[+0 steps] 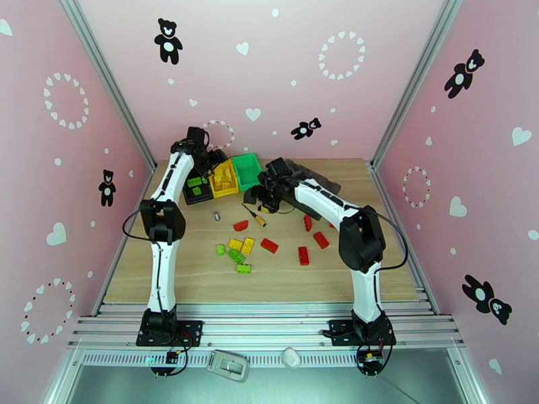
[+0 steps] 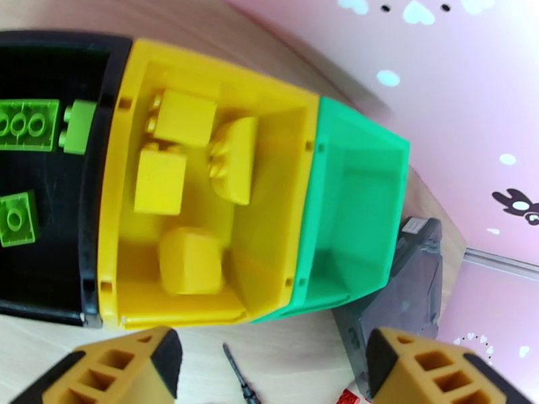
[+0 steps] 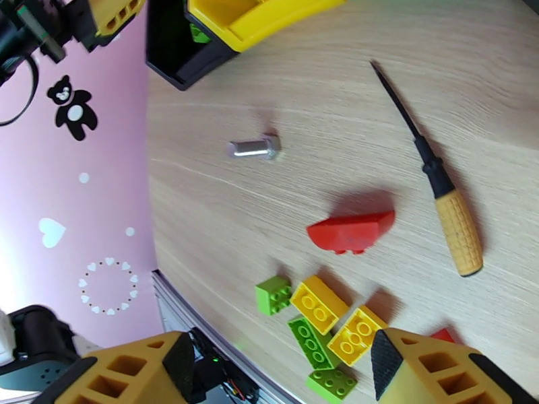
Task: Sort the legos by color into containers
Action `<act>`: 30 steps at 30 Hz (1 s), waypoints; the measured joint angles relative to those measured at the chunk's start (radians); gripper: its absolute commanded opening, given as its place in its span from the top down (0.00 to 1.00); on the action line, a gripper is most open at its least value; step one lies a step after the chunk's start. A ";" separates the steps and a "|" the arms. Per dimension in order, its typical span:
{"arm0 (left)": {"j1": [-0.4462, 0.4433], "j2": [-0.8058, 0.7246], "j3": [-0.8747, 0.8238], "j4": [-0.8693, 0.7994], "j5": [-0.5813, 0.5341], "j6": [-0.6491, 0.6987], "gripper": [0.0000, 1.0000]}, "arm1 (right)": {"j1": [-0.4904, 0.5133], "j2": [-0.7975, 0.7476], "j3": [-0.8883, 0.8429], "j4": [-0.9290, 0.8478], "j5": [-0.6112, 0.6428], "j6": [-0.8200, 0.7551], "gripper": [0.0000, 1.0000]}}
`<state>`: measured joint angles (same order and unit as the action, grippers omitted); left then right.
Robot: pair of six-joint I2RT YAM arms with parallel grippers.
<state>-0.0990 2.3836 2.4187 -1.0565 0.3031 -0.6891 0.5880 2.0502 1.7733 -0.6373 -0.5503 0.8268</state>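
A pale wooden tabletop [image 1: 202, 284] sits between pink walls [image 1: 303, 69] printed with black teddy bears and white hearts, with silver rails [image 1: 269, 318] along its lower edge. At upper centre of the top view stand the joined black plastic bin [image 1: 195, 190], yellow plastic bin [image 1: 224, 180] and green plastic bin [image 1: 246, 171]. Lime bricks [image 2: 27, 126] lie in the black bin and yellow bricks [image 2: 162, 180] in the yellow one. Other small studded legos [image 1: 239, 254], red, yellow and lime, lie scattered mid-frame near a yellow-handled screwdriver [image 1: 255, 215] and a silver metal cylinder [image 1: 217, 215]. The left arm [image 1: 162, 223] reaches up the frame, its left gripper [image 2: 269, 382] over the bins, fingers spread and empty. The right arm [image 1: 337, 210] bends leftward. The right gripper [image 3: 283, 372] hovers above the tabletop by the screwdriver, fingers released.
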 measured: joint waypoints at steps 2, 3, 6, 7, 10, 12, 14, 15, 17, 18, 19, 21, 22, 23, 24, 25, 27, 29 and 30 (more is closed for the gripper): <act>-0.006 -0.069 -0.121 0.003 -0.012 0.019 0.23 | 0.000 -0.003 -0.016 -0.008 0.013 -0.008 0.26; -0.010 -0.102 -0.177 0.007 -0.020 0.029 0.23 | 0.000 -0.005 -0.027 -0.012 0.019 -0.012 0.26; -0.039 -0.223 -0.352 0.024 -0.050 0.063 0.25 | 0.000 -0.015 -0.065 -0.042 0.047 -0.024 0.26; -0.052 -0.262 -0.406 0.032 -0.059 0.075 0.25 | 0.001 -0.019 -0.078 -0.053 0.057 -0.026 0.26; -0.109 -0.375 -0.547 0.046 -0.095 0.114 0.28 | 0.003 -0.040 -0.118 -0.084 0.092 -0.035 0.27; -0.152 -0.430 -0.621 0.053 -0.117 0.140 0.30 | 0.007 -0.060 -0.147 -0.098 0.115 -0.043 0.28; -0.197 -0.471 -0.686 0.055 -0.140 0.165 0.33 | 0.013 -0.084 -0.177 -0.108 0.134 -0.051 0.32; -0.222 -0.489 -0.720 0.055 -0.153 0.179 0.34 | 0.018 -0.099 -0.195 -0.110 0.143 -0.053 0.32; -0.269 -0.513 -0.779 0.056 -0.175 0.200 0.36 | 0.027 -0.129 -0.232 -0.114 0.157 -0.056 0.34; -0.293 -0.521 -0.809 0.057 -0.186 0.210 0.37 | 0.032 -0.147 -0.253 -0.115 0.165 -0.056 0.36; -0.316 -0.526 -0.837 0.060 -0.193 0.219 0.39 | 0.036 -0.164 -0.275 -0.117 0.172 -0.056 0.37; -0.357 -0.527 -0.879 0.065 -0.209 0.227 0.39 | 0.042 -0.196 -0.320 -0.116 0.183 -0.056 0.38; -0.377 -0.527 -0.898 0.071 -0.215 0.230 0.40 | 0.046 -0.214 -0.347 -0.115 0.188 -0.054 0.38; -0.395 -0.527 -0.911 0.073 -0.220 0.234 0.40 | 0.048 -0.230 -0.371 -0.113 0.193 -0.052 0.38; -0.415 -0.526 -0.920 0.073 -0.227 0.237 0.39 | 0.050 -0.248 -0.401 -0.111 0.196 -0.050 0.38; -0.433 -0.524 -0.923 0.074 -0.234 0.241 0.40 | 0.053 -0.266 -0.428 -0.110 0.200 -0.049 0.38; -0.466 -0.513 -0.923 0.080 -0.242 0.249 0.39 | 0.054 -0.300 -0.478 -0.108 0.209 -0.046 0.39; -0.495 -0.493 -0.922 0.085 -0.246 0.254 0.41 | 0.054 -0.331 -0.518 -0.108 0.218 -0.041 0.39; -0.509 -0.477 -0.921 0.085 -0.252 0.259 0.41 | 0.054 -0.348 -0.539 -0.107 0.224 -0.039 0.39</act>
<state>-0.6075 1.9068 1.4979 -0.9714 0.0513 -0.4305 0.6422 1.7023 1.2346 -0.7444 -0.3260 0.7879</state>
